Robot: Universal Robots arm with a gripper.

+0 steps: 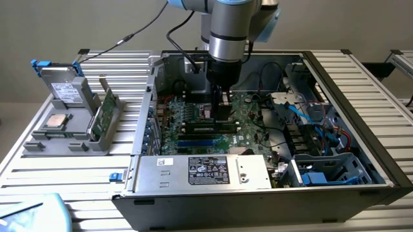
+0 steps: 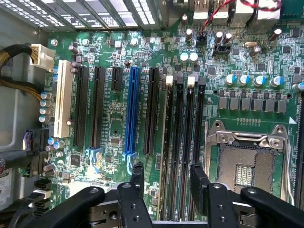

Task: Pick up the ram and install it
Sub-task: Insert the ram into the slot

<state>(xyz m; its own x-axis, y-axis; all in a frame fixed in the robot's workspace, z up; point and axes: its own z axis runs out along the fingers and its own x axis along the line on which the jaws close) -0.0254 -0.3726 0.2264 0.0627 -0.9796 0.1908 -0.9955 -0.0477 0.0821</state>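
Exterior view's left: grey plastic fixture stand (image 1: 58, 142) on the slatted table, holding a metal hard drive (image 1: 65, 89), a square silver processor chip (image 1: 55, 121) and a tall green card (image 1: 103, 116). All untouched and well apart from the arm.

Middle: open black-and-silver computer case (image 1: 258, 198) with the green motherboard (image 2: 114, 128) inside. The black 2-finger gripper (image 2: 168, 173) is down over the black memory slots, just beside the long blue slot (image 2: 132, 109). Jaws stand apart and clamp nothing. The ram (image 1: 208, 128), a slim dark-green stick with black chips, stands edge-up in 1 slot, in line between the fingers (image 2: 137, 175).

Can't tell if it's fully seated. The white end latch (image 2: 169, 80) at the far end shows; the near end is hidden behind the fingers.

To seat it well, I'd say: stick square to the slot, push straight down and even along the top edge, both latches snapped in, fingers off neighbouring slots.

Exterior view's right: loose blue and red cables (image 1: 316, 121), clear of the gripper.
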